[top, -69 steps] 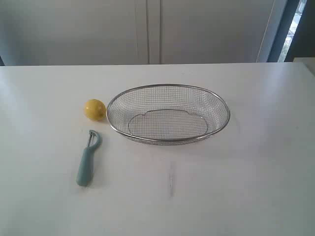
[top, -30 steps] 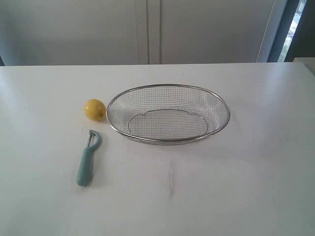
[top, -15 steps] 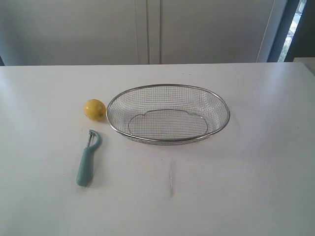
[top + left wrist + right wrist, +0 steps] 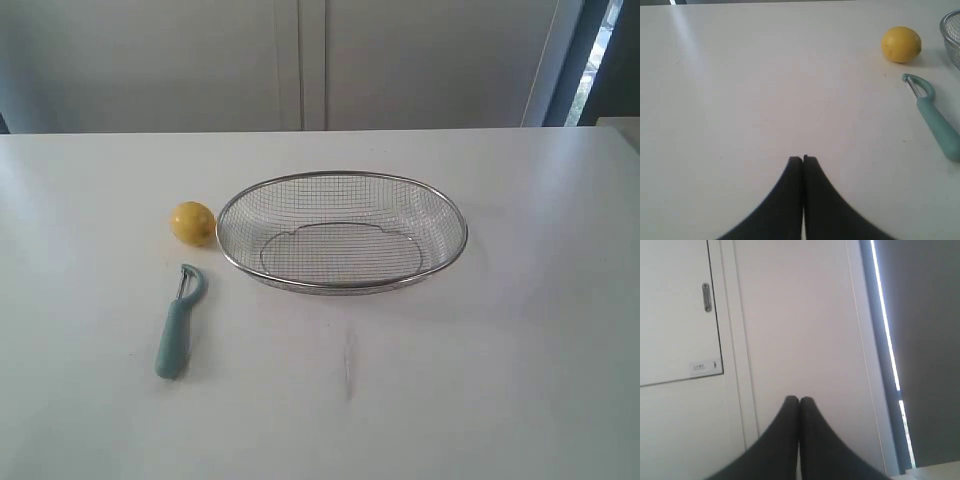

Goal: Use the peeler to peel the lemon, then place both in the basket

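A white counter [image 4: 500,380] fills the lower three quarters of the exterior view. On it, just right of the frame's centre, sits a wide, shallow oval basket of silver wire mesh [image 4: 300,205] with a thick metal rim, holding nothing. A hand peeler with a thick pale teal-green handle and a looped metal-bladed head [image 4: 177,330] lies flat at lower left of the basket, head pointing toward the back of the counter, apart from the rim. A small round bright yellow lemon [image 4: 193,223] rests just beside the basket's left end, above the peeler's head in the frame and not touching it.

The left claw [image 4: 803,159] is clenched, its dark tips pressed together over bare counter; lemon and peeler both lie well apart from it, ahead and off to one side. The right claw [image 4: 799,399] is likewise clenched on nothing, pointing at pale cabinet doors [image 4: 680,315].
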`<state>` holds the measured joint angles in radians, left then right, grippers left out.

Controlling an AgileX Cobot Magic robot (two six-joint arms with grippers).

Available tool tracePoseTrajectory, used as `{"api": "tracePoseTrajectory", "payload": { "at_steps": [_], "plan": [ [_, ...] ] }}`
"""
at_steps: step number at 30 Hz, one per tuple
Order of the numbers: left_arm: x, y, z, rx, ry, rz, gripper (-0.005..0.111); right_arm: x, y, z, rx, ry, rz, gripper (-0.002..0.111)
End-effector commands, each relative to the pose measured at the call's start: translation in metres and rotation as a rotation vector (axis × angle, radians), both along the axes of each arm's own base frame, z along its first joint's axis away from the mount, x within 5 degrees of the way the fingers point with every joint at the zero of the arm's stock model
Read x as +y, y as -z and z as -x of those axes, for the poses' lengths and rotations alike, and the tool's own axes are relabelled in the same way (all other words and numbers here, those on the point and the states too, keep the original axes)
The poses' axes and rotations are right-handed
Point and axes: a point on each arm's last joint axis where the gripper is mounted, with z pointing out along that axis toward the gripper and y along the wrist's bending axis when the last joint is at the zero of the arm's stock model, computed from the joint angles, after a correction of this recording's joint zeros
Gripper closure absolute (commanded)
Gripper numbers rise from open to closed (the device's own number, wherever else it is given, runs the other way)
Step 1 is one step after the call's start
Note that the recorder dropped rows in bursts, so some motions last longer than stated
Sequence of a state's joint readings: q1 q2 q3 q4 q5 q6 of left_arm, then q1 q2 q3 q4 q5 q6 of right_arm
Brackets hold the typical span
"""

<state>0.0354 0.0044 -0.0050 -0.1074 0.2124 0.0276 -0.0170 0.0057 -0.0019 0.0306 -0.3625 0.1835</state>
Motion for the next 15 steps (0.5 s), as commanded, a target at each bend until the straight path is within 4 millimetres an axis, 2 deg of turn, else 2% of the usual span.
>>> {"api": "tracePoseTrajectory", "payload": {
  "at_steps": [1, 5, 7, 15],
  "plan": [
    [0.000, 0.001, 0.000, -0.001, 0.001, 0.004, 0.107, -0.004, -0.003, 0.002, -0.045, 0.000, -0.104, 0.108],
    [0.000, 0.001, 0.000, -0.001, 0.001, 0.004, 0.107, -0.002, -0.003, -0.004, 0.124, 0.010, -0.033, 0.108],
    [0.000, 0.001, 0.000, -0.001, 0.001, 0.004, 0.107, 0.000, -0.002, -0.012, 0.273, 0.000, -0.019, 0.108],
    [0.000, 0.001, 0.000, -0.001, 0.001, 0.004, 0.107, 0.003, -0.005, -0.053, 0.761, -0.040, -0.023, 0.108]
  ]
}}
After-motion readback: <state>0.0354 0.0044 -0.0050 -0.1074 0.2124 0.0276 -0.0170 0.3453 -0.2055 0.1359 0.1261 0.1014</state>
